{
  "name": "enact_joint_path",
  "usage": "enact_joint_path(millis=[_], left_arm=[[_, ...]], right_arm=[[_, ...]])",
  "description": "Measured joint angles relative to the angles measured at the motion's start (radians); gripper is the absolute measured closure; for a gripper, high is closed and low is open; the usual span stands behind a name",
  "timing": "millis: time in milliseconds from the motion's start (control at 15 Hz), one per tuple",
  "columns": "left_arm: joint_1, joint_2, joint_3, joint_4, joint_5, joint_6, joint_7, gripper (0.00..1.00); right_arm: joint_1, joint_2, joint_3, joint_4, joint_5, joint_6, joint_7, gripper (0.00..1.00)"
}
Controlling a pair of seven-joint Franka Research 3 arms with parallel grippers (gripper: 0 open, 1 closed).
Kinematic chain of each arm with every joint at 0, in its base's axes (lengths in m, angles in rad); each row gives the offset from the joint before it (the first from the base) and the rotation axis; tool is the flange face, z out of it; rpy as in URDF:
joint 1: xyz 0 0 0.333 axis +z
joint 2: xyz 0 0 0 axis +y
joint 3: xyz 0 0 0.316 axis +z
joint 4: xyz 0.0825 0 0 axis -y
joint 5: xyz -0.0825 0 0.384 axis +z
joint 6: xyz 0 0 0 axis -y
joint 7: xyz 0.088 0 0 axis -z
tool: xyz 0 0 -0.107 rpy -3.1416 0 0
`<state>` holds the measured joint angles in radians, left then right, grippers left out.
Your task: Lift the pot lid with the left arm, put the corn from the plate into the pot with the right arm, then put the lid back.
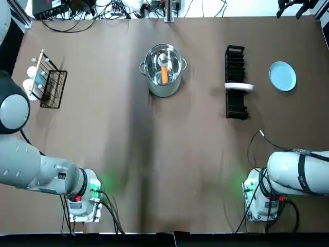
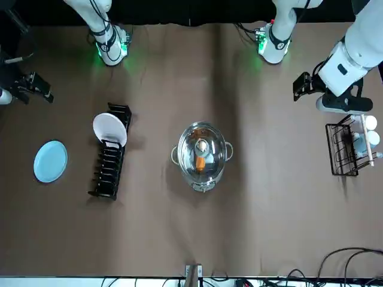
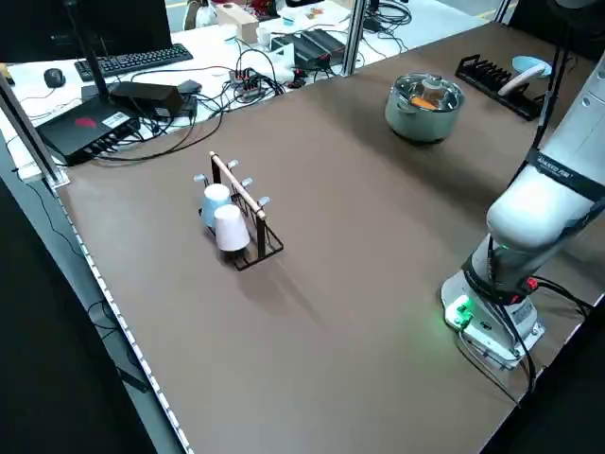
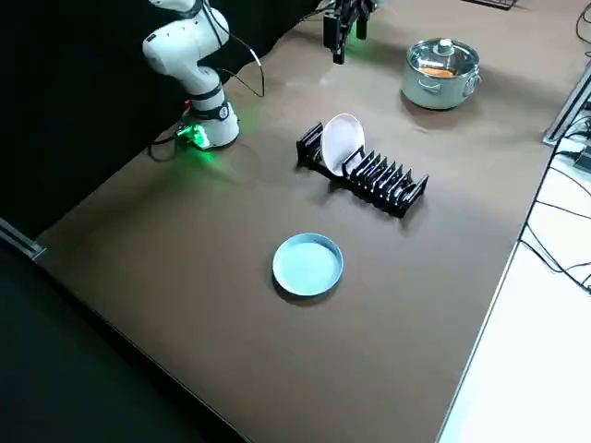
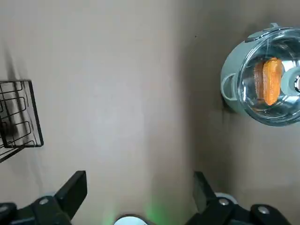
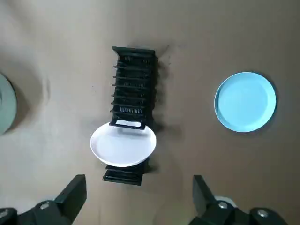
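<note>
- Judging by how things lie, we take all three steps as done. The corn [image 1: 164, 74] lies inside the pot [image 1: 163, 90] at mid-table, and the glass lid [image 1: 172, 60] sits on the pot.
- We see the blue plate [image 1: 282, 75] on the robot's right side, bare and well apart from the pot.
- We find the left gripper [image 5: 138, 180] raised above the table between the pot and the wire cup rack [image 1: 51, 85], its jaws spread wide and holding nothing.
- We find the right gripper [image 6: 138, 180] raised over the dish rack [image 1: 235, 105] and the blue plate, its jaws likewise wide apart and empty.
- We judge that no further grasp is called for; at most the arms need parking.
- We note one white plate [image 1: 239, 86] standing in the dish rack, and cups [image 3: 222, 222] hanging on the wire cup rack.
</note>
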<state>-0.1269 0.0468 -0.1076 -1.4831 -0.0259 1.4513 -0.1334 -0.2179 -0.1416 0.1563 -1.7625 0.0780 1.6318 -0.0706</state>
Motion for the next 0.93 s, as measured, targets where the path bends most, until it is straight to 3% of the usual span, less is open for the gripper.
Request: enact_joint_path(millis=[533, 933], left_arm=[[0.057, -0.047, 0.0, -0.069, 0.001, -0.004, 0.071, 0.0], [0.077, -0.055, 0.0, -0.075, 0.0, -0.007, 0.111, 0.0]], right_arm=[[-0.001, 0.0, -0.008, -0.003, 0.03, -0.004, 0.001, 0.0], [-0.002, 0.0, -0.009, -0.003, 0.03, -0.007, 0.001, 0.0]])
